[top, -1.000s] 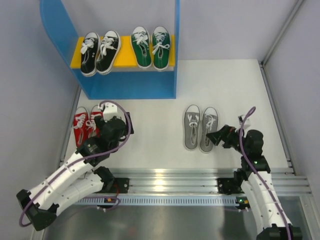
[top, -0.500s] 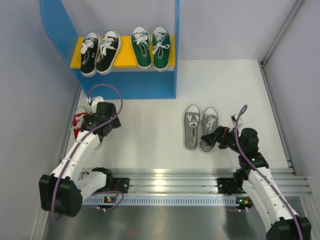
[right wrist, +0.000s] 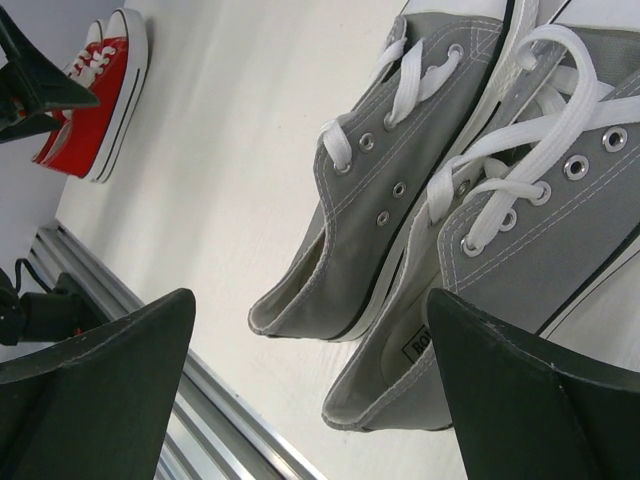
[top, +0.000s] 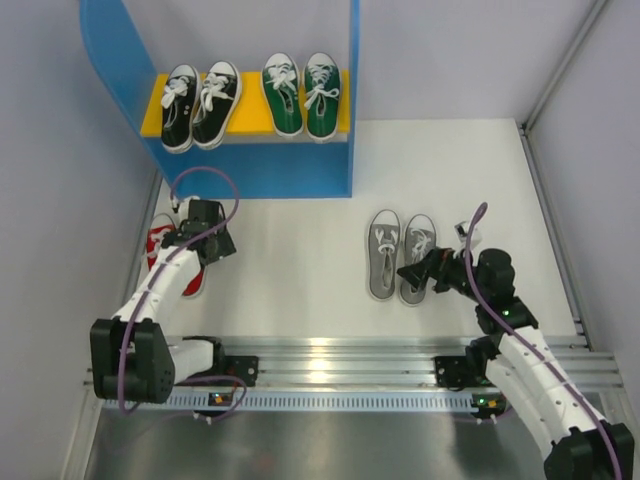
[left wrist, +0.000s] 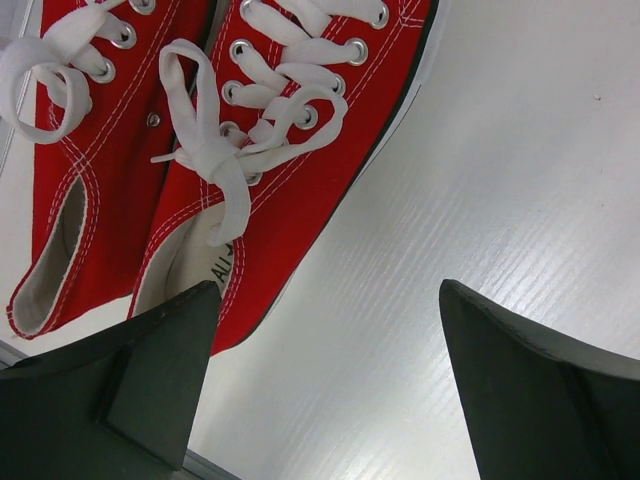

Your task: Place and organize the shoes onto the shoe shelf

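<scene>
jaws gape wide, empty: left gripper (left wrist: 330, 300) over the red pair (top: 158, 243) at left, right gripper (right wrist: 310, 300) by the grey pair (top: 400, 256), centre right. black pair (top: 200, 105), green pair (top: 303, 95) sit on the shoe shelf (top: 250, 172), upper left.

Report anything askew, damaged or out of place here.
Nothing damaged or spilled. The black pair sits slightly skewed on the yellow board beside the straighter green pair. The red pair and grey pair lie on the table, not yet shelved.
</scene>
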Motion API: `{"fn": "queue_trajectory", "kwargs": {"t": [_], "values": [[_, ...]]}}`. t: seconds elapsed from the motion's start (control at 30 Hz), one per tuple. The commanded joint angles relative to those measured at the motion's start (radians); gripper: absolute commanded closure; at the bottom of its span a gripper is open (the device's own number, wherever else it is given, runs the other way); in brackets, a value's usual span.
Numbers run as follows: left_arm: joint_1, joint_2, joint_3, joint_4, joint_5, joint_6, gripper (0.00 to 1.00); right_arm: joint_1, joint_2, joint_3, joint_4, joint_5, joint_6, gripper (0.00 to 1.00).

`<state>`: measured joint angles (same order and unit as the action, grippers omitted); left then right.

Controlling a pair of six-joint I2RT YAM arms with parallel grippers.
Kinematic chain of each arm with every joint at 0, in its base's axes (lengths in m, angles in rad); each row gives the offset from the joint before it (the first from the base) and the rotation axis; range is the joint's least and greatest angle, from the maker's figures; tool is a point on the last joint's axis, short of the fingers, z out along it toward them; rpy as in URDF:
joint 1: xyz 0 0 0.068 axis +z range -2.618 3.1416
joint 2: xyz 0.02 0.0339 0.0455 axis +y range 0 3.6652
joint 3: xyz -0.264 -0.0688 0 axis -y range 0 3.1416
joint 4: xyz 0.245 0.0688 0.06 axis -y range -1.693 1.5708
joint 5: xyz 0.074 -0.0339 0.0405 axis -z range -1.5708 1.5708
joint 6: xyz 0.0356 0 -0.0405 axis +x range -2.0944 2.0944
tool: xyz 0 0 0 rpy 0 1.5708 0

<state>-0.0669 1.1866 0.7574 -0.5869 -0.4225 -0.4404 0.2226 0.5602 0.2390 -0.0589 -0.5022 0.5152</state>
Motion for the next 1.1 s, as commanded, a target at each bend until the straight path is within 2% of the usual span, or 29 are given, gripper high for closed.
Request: {"fn": "queue_trajectory", "kwargs": {"t": [0.0,0.2,0.37,0.47,0.5,0.53,0.57,0.6,0.63,0.67,0.77,0.93,1.07], "values": [[0.012,0.001,0.017,0.053,-0.033,-0.009,0.05,0.018,-0.014,0.056,0.021,0.014,-0.027,0.01],[0.018,0.090,0.019,0.052,-0.107,-0.043,0.04,0.027,-0.023,0.062,0.005,0.014,-0.034,0.00],[0.029,0.123,0.017,0.055,-0.101,-0.046,0.05,0.031,-0.037,0.062,-0.004,0.013,-0.035,0.00],[0.036,0.157,0.016,0.076,-0.035,-0.040,0.14,0.032,-0.045,0.062,-0.006,0.013,-0.034,0.01],[0.036,0.166,0.016,0.087,-0.004,-0.040,0.19,0.032,-0.045,0.063,-0.007,0.013,-0.035,0.01],[0.036,0.207,-0.003,0.126,0.155,-0.047,0.62,0.032,-0.048,0.063,-0.012,0.013,-0.038,0.00],[0.036,0.208,-0.003,0.131,0.157,-0.047,0.63,0.032,-0.048,0.063,-0.012,0.014,-0.037,0.00],[0.035,0.225,-0.004,0.134,0.180,-0.053,0.73,0.032,-0.049,0.065,-0.015,0.013,-0.040,0.00],[0.035,0.255,-0.009,0.139,0.230,-0.057,0.92,0.032,-0.054,0.069,-0.024,0.016,-0.043,0.01],[0.033,0.268,-0.012,0.145,0.252,-0.061,1.00,0.032,-0.059,0.071,-0.038,0.022,-0.047,0.01],[0.024,0.254,-0.018,0.145,0.315,-0.061,1.00,0.034,-0.071,0.072,-0.054,0.033,-0.053,0.01],[-0.099,0.046,-0.049,0.108,0.349,-0.090,1.00,0.035,-0.072,0.075,-0.070,0.051,-0.060,0.01],[-0.223,-0.056,-0.018,0.079,0.375,-0.141,1.00,0.034,-0.049,0.077,-0.058,0.063,-0.058,0.01]]}}
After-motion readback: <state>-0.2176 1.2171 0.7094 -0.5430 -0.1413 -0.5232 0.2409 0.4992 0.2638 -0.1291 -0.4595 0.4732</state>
